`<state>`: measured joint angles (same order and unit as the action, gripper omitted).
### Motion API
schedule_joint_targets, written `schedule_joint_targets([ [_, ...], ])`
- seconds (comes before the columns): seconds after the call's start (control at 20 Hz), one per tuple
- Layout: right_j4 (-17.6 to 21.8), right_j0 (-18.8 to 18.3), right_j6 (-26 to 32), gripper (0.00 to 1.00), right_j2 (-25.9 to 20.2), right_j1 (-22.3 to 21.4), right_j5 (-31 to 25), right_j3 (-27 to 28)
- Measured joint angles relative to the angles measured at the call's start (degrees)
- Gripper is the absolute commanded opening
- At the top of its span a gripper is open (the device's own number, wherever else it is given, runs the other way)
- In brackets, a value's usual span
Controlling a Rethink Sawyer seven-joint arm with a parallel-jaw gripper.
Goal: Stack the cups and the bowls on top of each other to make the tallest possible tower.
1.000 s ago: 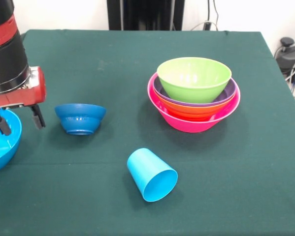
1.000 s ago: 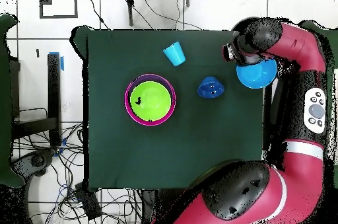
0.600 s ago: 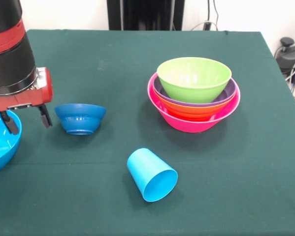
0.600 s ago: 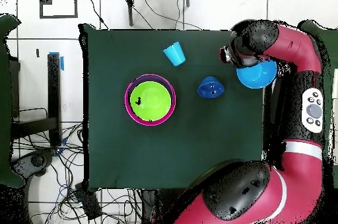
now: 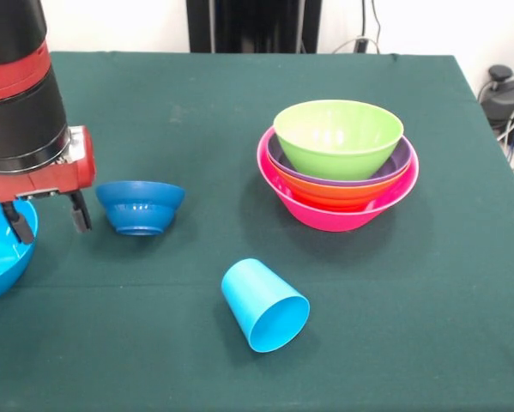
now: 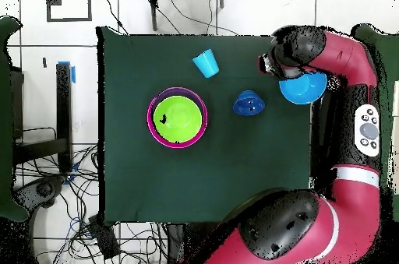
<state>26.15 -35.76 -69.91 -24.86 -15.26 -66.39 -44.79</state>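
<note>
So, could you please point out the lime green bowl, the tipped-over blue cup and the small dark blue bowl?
lime green bowl (image 5: 338,137), front view, on its outer wall.
blue cup (image 5: 255,296), front view, on its side wall.
small dark blue bowl (image 5: 140,204), front view, on its outer wall.

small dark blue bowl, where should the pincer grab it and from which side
The small dark blue bowl sits upright, foot ring down, apart from its neighbours. Probably best from straight above, the pincer closing on one side of the rim, since the flared rim stands up off the cloth.
</note>
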Motion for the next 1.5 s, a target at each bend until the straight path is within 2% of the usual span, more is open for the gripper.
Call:
schedule_joint_targets([
  [1.5, 0.0, -1.7, 0.0, 1.00, 0.0, 0.0, 0.6, -0.3],
])
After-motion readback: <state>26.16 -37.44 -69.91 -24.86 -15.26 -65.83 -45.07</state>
